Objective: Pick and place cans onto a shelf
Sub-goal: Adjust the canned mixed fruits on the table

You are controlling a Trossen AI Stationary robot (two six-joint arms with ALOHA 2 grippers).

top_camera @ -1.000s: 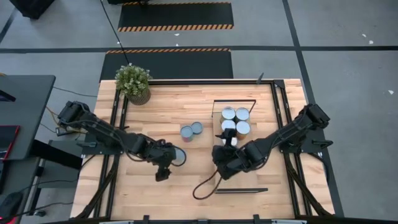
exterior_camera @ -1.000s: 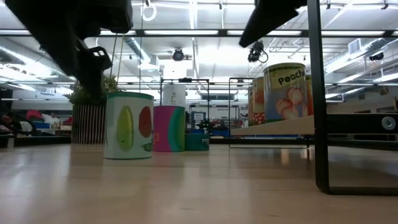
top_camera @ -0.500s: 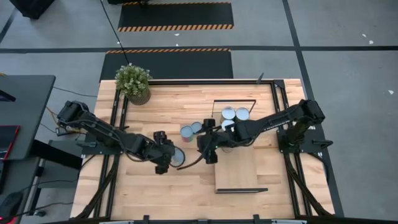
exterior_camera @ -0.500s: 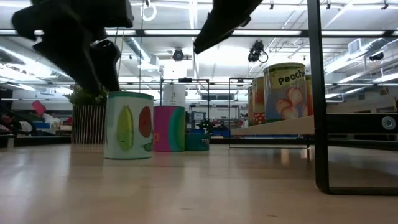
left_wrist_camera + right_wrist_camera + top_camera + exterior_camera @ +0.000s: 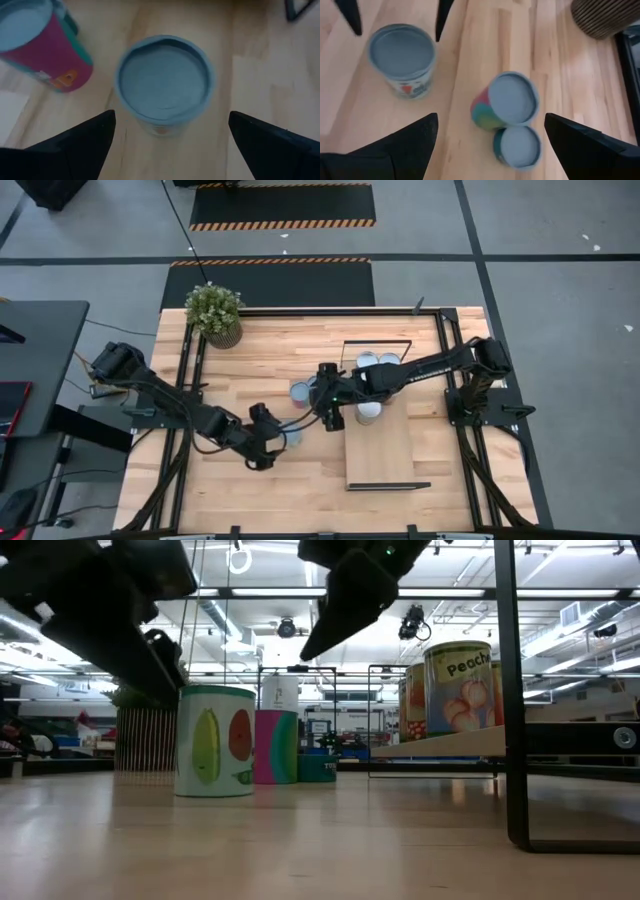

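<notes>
Right arm has swung off the shelf toward table centre; left gripper has edged nearer its can.
Right gripper, fingers spread and empty, hangs over the magenta can and teal can. Left gripper, released, straddles the white can. Five shelved cans at two o'clock; potted plant at eleven.

In the high view the can beneath the left gripper was partly covered by the arm — most of it showed to the gripper's right. The cans on the shelf were partly hidden by the right arm. In the low view the plant pot was half concealed — labels there were clear.
</notes>
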